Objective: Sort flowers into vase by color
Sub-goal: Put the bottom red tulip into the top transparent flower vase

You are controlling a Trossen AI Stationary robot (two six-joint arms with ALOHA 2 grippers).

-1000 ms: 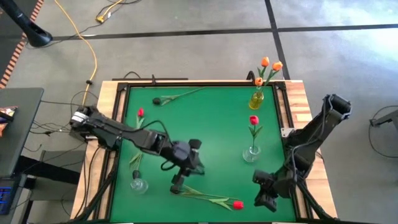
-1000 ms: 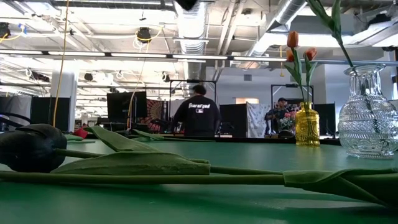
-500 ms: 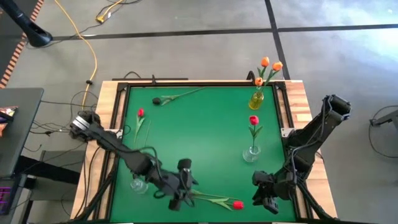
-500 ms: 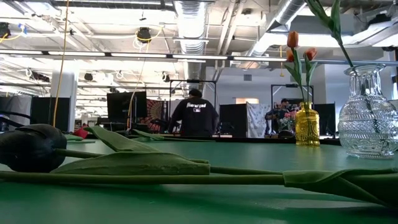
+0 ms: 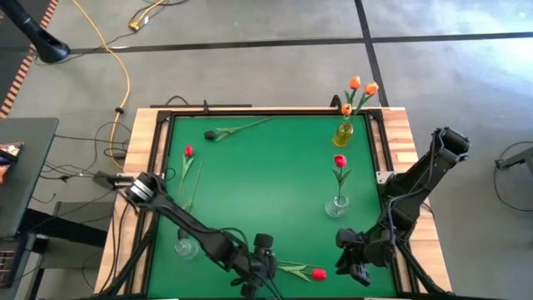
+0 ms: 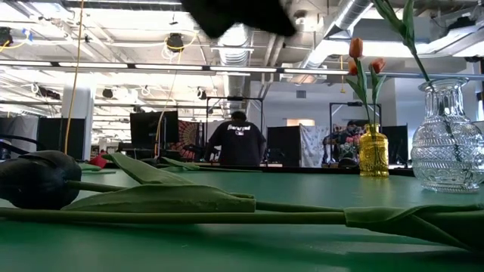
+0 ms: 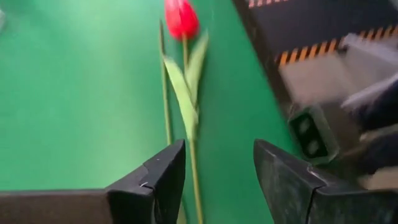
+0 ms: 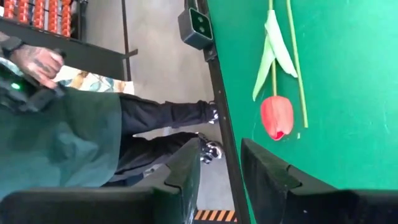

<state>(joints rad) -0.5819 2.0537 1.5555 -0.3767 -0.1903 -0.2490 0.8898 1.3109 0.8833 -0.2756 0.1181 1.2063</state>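
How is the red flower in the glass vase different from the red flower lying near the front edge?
The red tulip in the clear vase stands upright, while the red tulip near the front edge lies flat on the green table. The standing one is already in a vase; the lying one is not, and the left gripper is over its stem. Both have red heads and green stems.

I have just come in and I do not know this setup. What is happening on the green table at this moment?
A two-armed robot is sorting artificial tulips into vases by colour. The left gripper, open, is lined up over the stem of a red tulip lying near the front edge of the table. The right gripper, also open, waits beside it at the front right. Orange tulips stand in a yellow vase, one red tulip stands in a clear vase, and a dark tulip still lies loose.
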